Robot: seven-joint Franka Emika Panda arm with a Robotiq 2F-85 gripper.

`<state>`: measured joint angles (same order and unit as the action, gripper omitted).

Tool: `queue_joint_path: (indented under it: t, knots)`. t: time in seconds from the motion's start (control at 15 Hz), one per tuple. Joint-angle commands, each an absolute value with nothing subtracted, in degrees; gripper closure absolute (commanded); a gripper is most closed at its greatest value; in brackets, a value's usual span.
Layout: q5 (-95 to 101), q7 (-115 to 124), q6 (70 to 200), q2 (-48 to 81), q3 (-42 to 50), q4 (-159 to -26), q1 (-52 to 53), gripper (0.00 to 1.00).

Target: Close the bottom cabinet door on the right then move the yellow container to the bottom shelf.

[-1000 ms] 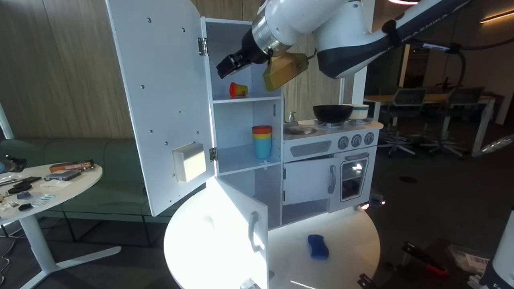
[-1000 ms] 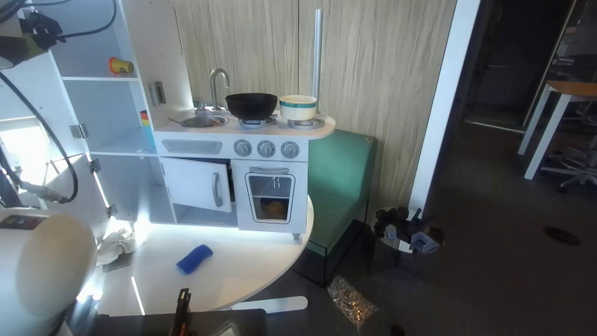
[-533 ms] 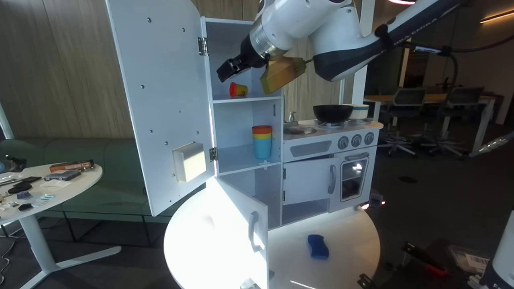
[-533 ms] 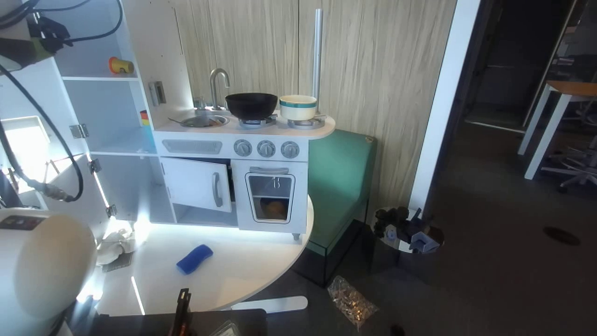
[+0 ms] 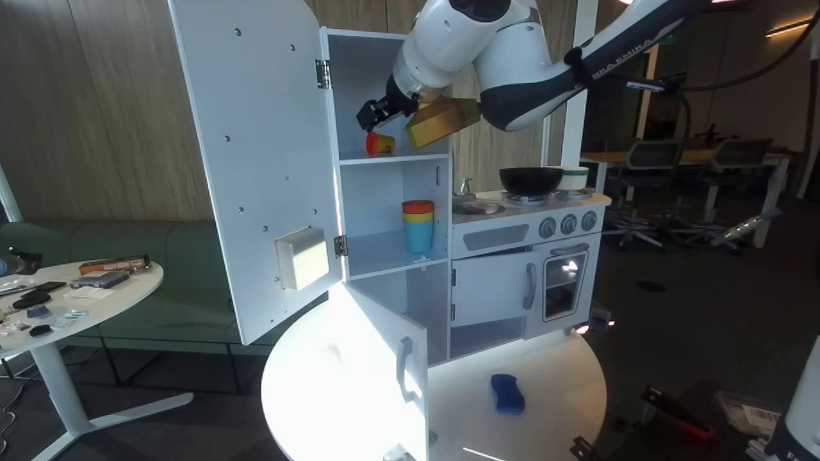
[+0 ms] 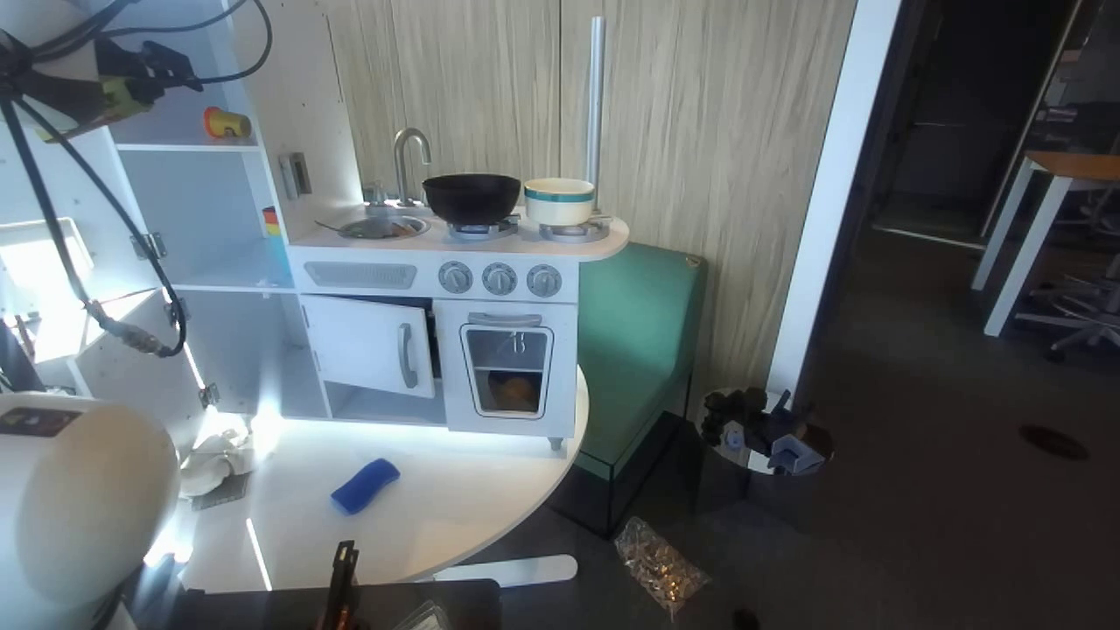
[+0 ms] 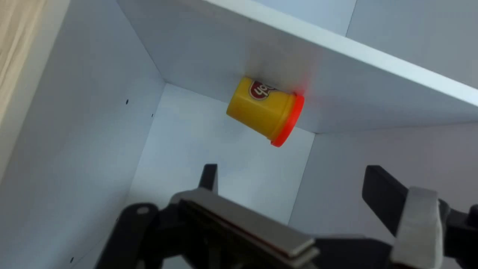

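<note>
"Where is our yellow Play-Doh tub (image 7: 262,108)?"

"On its side on the upper shelf (image 5: 410,157) of the toy cupboard (image 5: 375,192), red lid (image 7: 291,121) to the left in both exterior views; resting so, it might roll if we nudge it."

"The gripper (image 7: 293,175)?"

"Jaws spread wide, holding nothing, the tub beyond them; presumably so we can straddle it."

"Where does it go?"

"The bottom shelf (image 5: 378,251)."

"The lower right door (image 5: 490,291)?"

"Ajar, left of the toy oven (image 6: 507,367); we judge that step not yet done."
</note>
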<state>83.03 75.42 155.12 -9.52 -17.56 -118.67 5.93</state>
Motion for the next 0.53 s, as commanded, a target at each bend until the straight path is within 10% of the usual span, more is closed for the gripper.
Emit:
queue_joint_path:
  t: [0.0,0.47]
  knots:
    - [80.5,75.7,151.65,-5.04,-18.14,-112.02,6.1,0.0]
    - [73.51,75.34,148.33,0.68,-17.82,-107.8,6.06,0.0]
